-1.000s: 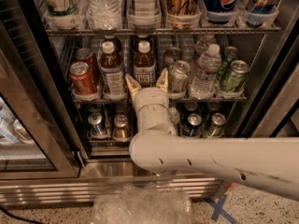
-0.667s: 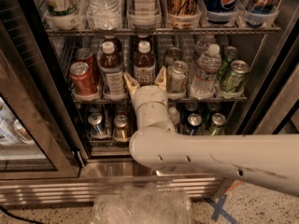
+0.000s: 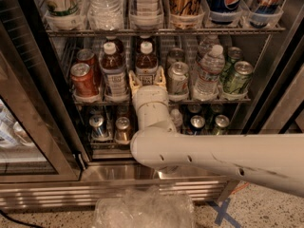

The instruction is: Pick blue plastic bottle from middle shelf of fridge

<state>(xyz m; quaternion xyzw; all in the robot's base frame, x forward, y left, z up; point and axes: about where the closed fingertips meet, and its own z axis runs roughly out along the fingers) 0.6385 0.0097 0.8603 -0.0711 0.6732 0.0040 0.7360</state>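
Observation:
The blue plastic bottle, dark brown drink with a white cap and a white label, stands on the middle shelf of the fridge. Its twin with a paler label stands just left of it. My gripper is right in front of the bottle at shelf height. Its cream fingertips stand open on either side of the bottle's lower part. My white arm crosses the frame from the lower right and hides the bottle's base.
Red cans stand at the left, with a silver can, a clear water bottle and green cans to the right. Small cans fill the rack below. The open glass door is at the left. A crumpled plastic bag lies on the floor.
My gripper has edged a little forward toward the bottle, and the fingertips now sit slightly closer around it. The silver can just right of my gripper has shifted slightly left; the other bottles and cans have not moved.

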